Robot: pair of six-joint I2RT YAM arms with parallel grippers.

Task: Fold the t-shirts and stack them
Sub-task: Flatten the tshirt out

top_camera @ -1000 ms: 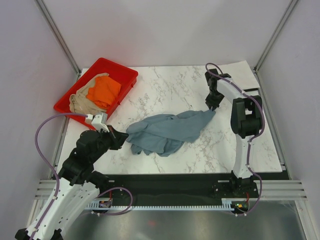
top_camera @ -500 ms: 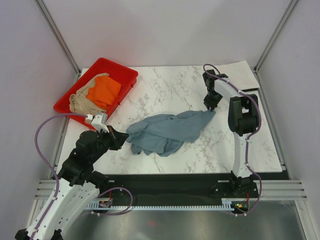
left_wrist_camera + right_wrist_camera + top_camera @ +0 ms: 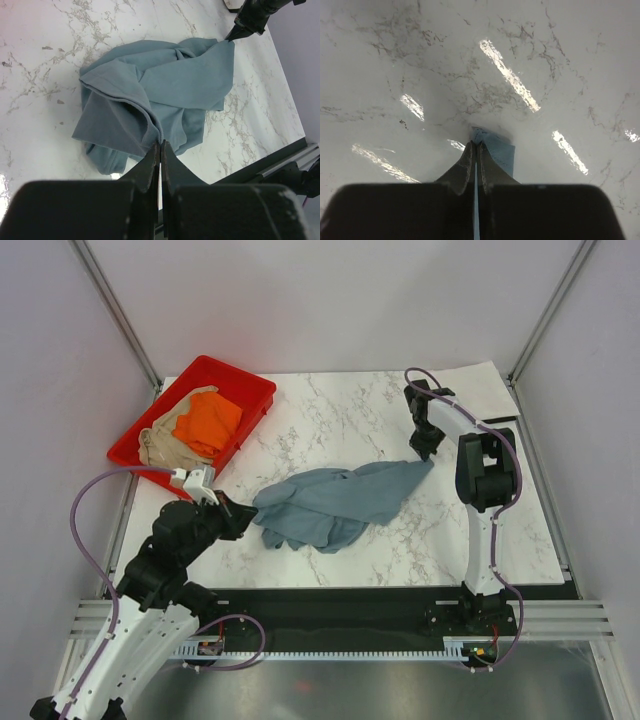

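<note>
A crumpled slate blue-grey t-shirt (image 3: pixel 335 502) lies in the middle of the marble table (image 3: pixel 330 420). My left gripper (image 3: pixel 250 510) is shut on the shirt's left edge; in the left wrist view the cloth (image 3: pixel 160 95) bunches right at the pinched tips (image 3: pixel 161 144). My right gripper (image 3: pixel 428 456) is shut on the shirt's far right corner, a small blue fold (image 3: pixel 492 150) showing at its tips (image 3: pixel 476 145). An orange t-shirt (image 3: pixel 207 422) and a tan-beige one (image 3: pixel 162 448) lie in the red tray (image 3: pixel 250 390).
The red tray stands at the table's back left corner. A white sheet (image 3: pixel 480 390) lies at the back right. A black strip (image 3: pixel 340 600) runs along the near edge by the arm bases. Grey walls close in both sides.
The right gripper has closed on the shirt's right corner and shifted slightly. The left arm and the shirt's bulk have stayed put.
</note>
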